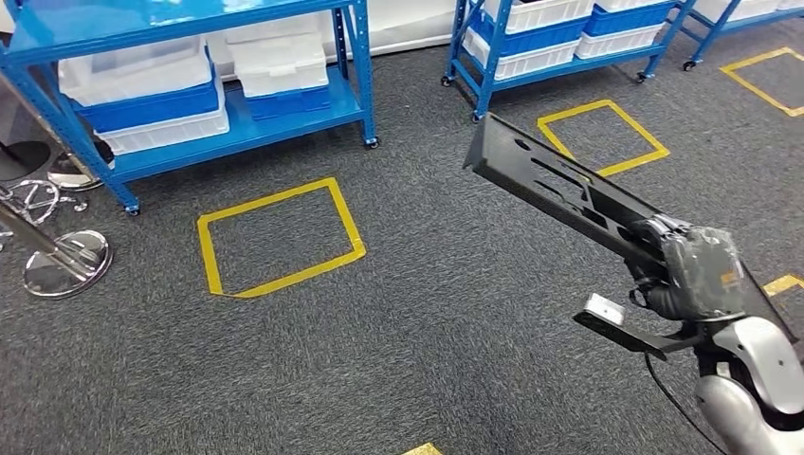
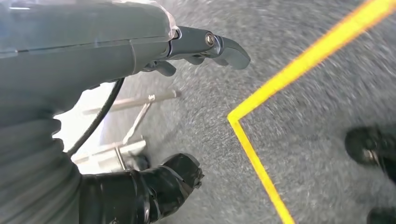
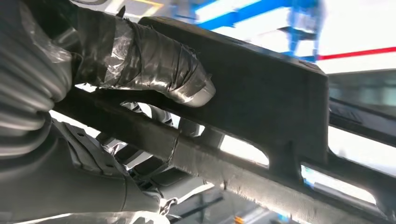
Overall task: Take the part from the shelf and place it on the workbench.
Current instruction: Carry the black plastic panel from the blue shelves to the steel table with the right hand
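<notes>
A long black slotted part (image 1: 559, 185) sticks out over the grey carpet at the right of the head view, and my right hand (image 1: 690, 270) grips it near its lower end. In the right wrist view the taped thumb (image 3: 154, 65) presses on the part's flat face (image 3: 261, 93), with the fingers wrapped under its bar. My left hand (image 2: 182, 107) hangs above the carpet with thumb and fingers apart and nothing between them.
Blue shelving (image 1: 237, 123) with white and blue bins stands at the back left, and a second rack (image 1: 559, 47) at the back centre. Yellow tape squares (image 1: 280, 237) mark the carpet. Chrome stand bases (image 1: 66, 261) sit at the far left.
</notes>
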{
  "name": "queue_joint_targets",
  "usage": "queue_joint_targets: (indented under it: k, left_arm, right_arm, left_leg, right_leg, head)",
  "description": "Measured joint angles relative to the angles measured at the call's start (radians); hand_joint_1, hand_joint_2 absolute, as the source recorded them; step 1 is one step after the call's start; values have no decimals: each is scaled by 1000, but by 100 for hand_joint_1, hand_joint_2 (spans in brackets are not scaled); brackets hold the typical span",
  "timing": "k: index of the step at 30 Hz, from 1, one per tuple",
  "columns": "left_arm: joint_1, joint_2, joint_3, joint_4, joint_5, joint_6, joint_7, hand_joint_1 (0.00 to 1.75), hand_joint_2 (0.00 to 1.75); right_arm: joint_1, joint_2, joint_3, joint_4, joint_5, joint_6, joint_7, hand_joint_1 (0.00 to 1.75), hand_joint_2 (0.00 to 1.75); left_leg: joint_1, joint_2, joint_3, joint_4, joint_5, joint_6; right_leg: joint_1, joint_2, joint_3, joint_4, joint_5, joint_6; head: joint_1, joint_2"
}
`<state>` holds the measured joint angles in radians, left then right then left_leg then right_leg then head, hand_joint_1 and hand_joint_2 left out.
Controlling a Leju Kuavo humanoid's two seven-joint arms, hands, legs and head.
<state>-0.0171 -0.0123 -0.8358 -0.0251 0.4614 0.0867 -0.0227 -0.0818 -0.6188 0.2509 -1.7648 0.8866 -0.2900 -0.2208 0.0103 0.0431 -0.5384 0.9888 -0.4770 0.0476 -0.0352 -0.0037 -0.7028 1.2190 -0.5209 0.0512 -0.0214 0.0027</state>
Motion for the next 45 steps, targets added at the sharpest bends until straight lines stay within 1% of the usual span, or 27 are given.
queue_joint_targets:
  k: [2,4,6,7,9,11,12,13,14,15,18,19,21,23,25,27,28,29,30,33,35,37,39,41,43,44,45]
  left_arm:
    - [-7,-6,-16,-16,1,7,7,0,175]
    - [-15,-7,-27,-26,5,11,10,0,175]
    - [-25,-9,-34,-35,13,11,10,0,175]
    - [-28,-10,-36,-39,18,11,10,0,175]
    - [-29,-12,-36,-42,35,12,11,0,175]
    - [-22,-9,-33,-43,64,4,5,0,175]
    - [-18,-6,-29,-43,82,-5,-3,0,175]
    - [-14,1,-25,-41,97,-17,-14,0,175]
    - [-12,7,-20,-39,110,-30,-24,0,175]
    - [-10,15,-17,-36,121,-42,-32,0,175]
    - [-7,43,-9,-25,150,-71,-42,0,175]
    - [-8,51,-8,-22,155,-77,-42,0,175]
    - [-12,60,-7,-21,158,-82,-43,0,175]
    - [-13,63,-7,-21,159,-81,-42,0,175]
    - [-6,63,-8,-21,160,-78,-42,0,175]
    - [3,63,-10,-20,160,-72,-42,0,175]
    - [6,63,-12,-20,159,-69,-43,0,175]
    - [8,63,-13,-20,159,-67,-44,0,175]
    - [9,63,-14,-20,159,-66,-45,0,175]
    - [9,64,-21,-20,161,-62,-51,0,175]
    - [7,64,-29,-20,163,-58,-55,0,175]
    - [4,65,-36,-20,166,-56,-57,0,175]
    - [5,64,-41,-20,167,-56,-57,0,175]
    - [9,64,-46,-20,171,-57,-55,0,175]
    - [11,64,-51,-20,175,-59,-51,0,175]
    - [11,64,-53,-20,177,-59,-50,0,175]
    - [11,64,-55,-20,178,-60,-48,0,175]
  right_arm:
    - [24,-19,-68,-19,-15,27,-20,175,175]
    - [28,-26,-114,-28,-18,53,-37,175,175]
    - [26,-28,-132,-30,-14,70,-49,175,175]
    - [24,-29,-135,-30,-9,76,-53,175,175]
    - [7,-26,-135,-30,8,90,-57,175,175]
    - [-41,-4,-114,-29,48,117,-39,175,175]
    - [-77,19,-87,-27,77,136,-15,175,175]
    - [-117,45,-49,-23,105,153,18,175,175]
    - [-156,74,-2,-16,127,166,54,175,175]
    - [-193,100,47,-9,140,172,88,175,175]
    - [-300,170,183,20,156,178,156,175,175]
    - [-331,189,221,30,159,178,168,175,175]
    - [-370,211,276,43,162,177,181,175,175]
    - [-390,218,313,50,167,171,191,175,175]
    - [-407,219,336,55,179,160,206,175,175]
    - [-417,219,350,60,195,147,220,175,175]
    - [-418,219,355,64,202,144,225,175,175]
    - [-418,219,359,67,206,143,228,175,175]
    - [-418,219,362,69,212,142,231,175,175]
    - [-417,215,367,71,252,133,244,175,175]
    - [-412,205,369,71,292,121,256,175,175]
    - [-402,188,370,71,317,111,264,175,175]
    - [-391,174,370,70,324,104,268,175,175]
    - [-385,167,370,70,325,98,271,175,175]
    - [-376,164,369,70,323,95,271,175,175]
    - [-372,163,369,70,321,95,271,175,175]
    - [-369,163,369,70,320,96,271,175,175]
  left_leg:
    - [-2,28,-2,17,-15,-14]
    - [-5,49,-1,26,-28,-29]
    - [-5,72,6,25,-34,-41]
    - [-3,69,9,29,-39,-46]
    - [1,29,-7,77,-79,-53]
    - [2,-22,-65,201,-151,-54]
    - [1,-31,-97,265,-176,-53]
    - [0,-36,-119,305,-184,-50]
    - [-2,-39,-123,308,-170,-45]
    - [-6,-44,-109,272,-140,-37]
    - [-20,-90,-27,79,-38,-8]
    - [-23,-101,-13,45,-24,-2]
    - [-27,-94,-9,30,-16,3]
    - [-21,-80,-3,11,-1,7]
    - [-15,-57,2,-7,10,11]
    - [-16,-33,2,-9,10,13]
    - [-15,-21,1,-8,8,13]
    - [-15,-8,1,-6,5,11]
    - [-14,4,1,-3,2,9]
    - [-15,36,3,13,-17,-6]
    - [-19,52,5,20,-27,-17]
    - [-19,67,9,21,-34,-26]
    - [-13,41,0,52,-62,-35]
    - [-7,-12,-47,161,-126,-40]
    - [-6,-33,-111,289,-173,-43]
    - [-6,-36,-126,314,-170,-42]
    - [-6,-38,-124,301,-147,-40]
  right_leg:
    - [-5,-39,68,-126,49,7]
    - [-1,-55,96,-176,62,-5]
    - [4,-32,93,-172,65,-24]
    - [3,-21,91,-174,67,-31]
    - [0,-2,87,-179,74,-47]
    - [4,19,80,-180,79,-58]
    - [7,33,76,-180,82,-62]
    - [12,50,72,-180,84,-66]
    - [16,66,70,-179,86,-69]
    - [20,81,69,-178,88,-71]
    - [25,112,67,-174,91,-68]
    - [23,119,65,-173,93,-65]
    - [20,128,61,-178,99,-55]
    - [23,104,55,-170,93,-47]
    - [27,50,22,-100,46,-42]
    - [23,18,-37,23,-15,-33]
    - [20,13,-57,68,-29,-29]
    - [16,9,-63,81,-25,-25]
    - [13,4,-48,54,-3,-22]
    - [17,-50,52,-132,74,-24]
    - [25,-61,73,-176,81,-35]
    - [25,-36,72,-177,83,-47]
    - [21,-14,74,-183,87,-59]
    - [19,9,74,-186,89,-68]
    - [21,34,74,-185,89,-71]
    - [22,48,74,-184,89,-71]
    - [22,61,74,-183,89,-71]
  head:
    - [0,0]
    - [-1,0]
    - [-2,0]
    - [-2,0]
    - [-3,0]
    - [-3,0]
    - [-3,0]
    - [-3,0]
    - [-3,0]
    - [-3,0]
    - [-2,0]
    - [-2,0]
    - [-3,0]
    - [-2,0]
    - [-1,0]
    - [-1,0]
    - [0,0]
    - [0,0]
    - [0,0]
    - [0,0]
    - [-1,0]
    - [-1,0]
    - [-1,0]
    - [-1,0]
    - [-1,0]
    - [-1,0]
    - [-1,0]
